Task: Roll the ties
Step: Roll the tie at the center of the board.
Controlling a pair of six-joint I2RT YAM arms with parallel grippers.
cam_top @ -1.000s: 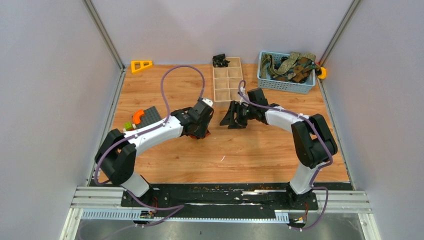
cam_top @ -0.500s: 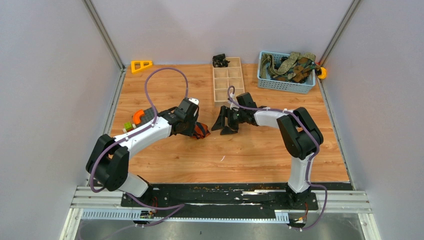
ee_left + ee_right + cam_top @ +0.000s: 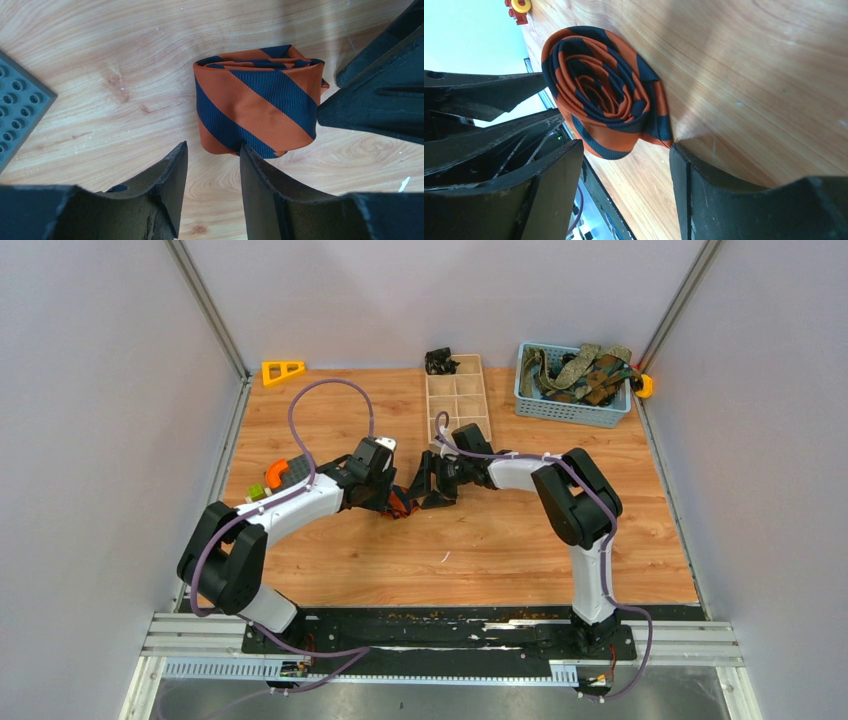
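R gripper (image 3: 625,147) now in at 3 o'clock of tie roll (image 3: 257,107), L gripper (image 3: 214,147) at 9. Both jaws apart; roll unheld, looks done.

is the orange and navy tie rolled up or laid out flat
Rolled up: the orange and navy tie is a coil on the table; the right wrist view shows its spiral layers end-on.

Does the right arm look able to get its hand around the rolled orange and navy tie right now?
Probably yes. The rolled tie lies on the table just off the right hand's open fingertips, nothing between them. The left hand sits close against the roll's other side and may crowd it.
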